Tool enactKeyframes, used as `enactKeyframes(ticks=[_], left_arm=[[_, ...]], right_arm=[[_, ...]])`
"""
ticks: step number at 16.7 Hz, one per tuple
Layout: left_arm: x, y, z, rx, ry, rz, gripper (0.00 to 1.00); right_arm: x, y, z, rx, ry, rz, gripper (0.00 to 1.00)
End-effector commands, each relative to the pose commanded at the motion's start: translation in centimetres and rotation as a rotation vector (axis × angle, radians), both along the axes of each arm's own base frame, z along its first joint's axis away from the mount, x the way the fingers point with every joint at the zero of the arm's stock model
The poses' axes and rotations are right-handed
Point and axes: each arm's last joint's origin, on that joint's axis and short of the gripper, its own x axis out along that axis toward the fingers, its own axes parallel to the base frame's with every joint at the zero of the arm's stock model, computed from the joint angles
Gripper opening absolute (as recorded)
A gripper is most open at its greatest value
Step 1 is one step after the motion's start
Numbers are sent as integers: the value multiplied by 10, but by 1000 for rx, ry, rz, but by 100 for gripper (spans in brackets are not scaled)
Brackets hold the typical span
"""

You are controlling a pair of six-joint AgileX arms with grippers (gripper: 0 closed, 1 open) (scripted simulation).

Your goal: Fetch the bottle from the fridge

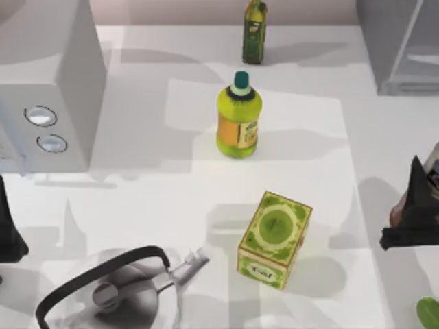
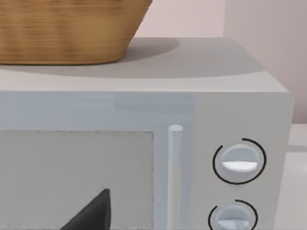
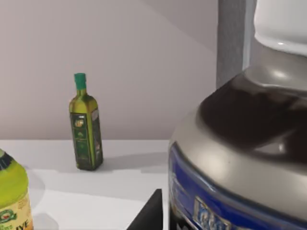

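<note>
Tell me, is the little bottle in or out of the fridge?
Out. The bottle sits right at the right gripper, near the table's right edge, away from the fridge.

Bottle point(image 3: 240, 143): round body, white cap, pale grey shoulder with a dark patch, blue band carrying a light label below. Seen close in the right wrist view, upright or nearly so; a sliver of it point(image 1: 432, 168) shows at the table's right edge in the top view, mostly hidden behind the dark arm there

Fridge point(image 1: 401, 44): grey metallic cabinet at the table's far right corner, pale interior visible, thin light-edged door panel angled open
</note>
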Motion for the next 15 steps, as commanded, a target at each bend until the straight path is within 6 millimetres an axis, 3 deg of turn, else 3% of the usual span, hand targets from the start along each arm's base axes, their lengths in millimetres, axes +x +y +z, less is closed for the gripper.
enactKeyframes(ticks=[10, 15], left_arm=[[0, 0, 0, 0, 0, 0, 100], [0, 0, 0, 0, 0, 0, 100]], right_arm=[[1, 7, -10, -51, 39, -65, 0], [12, 11, -15, -45, 31, -60, 0]])
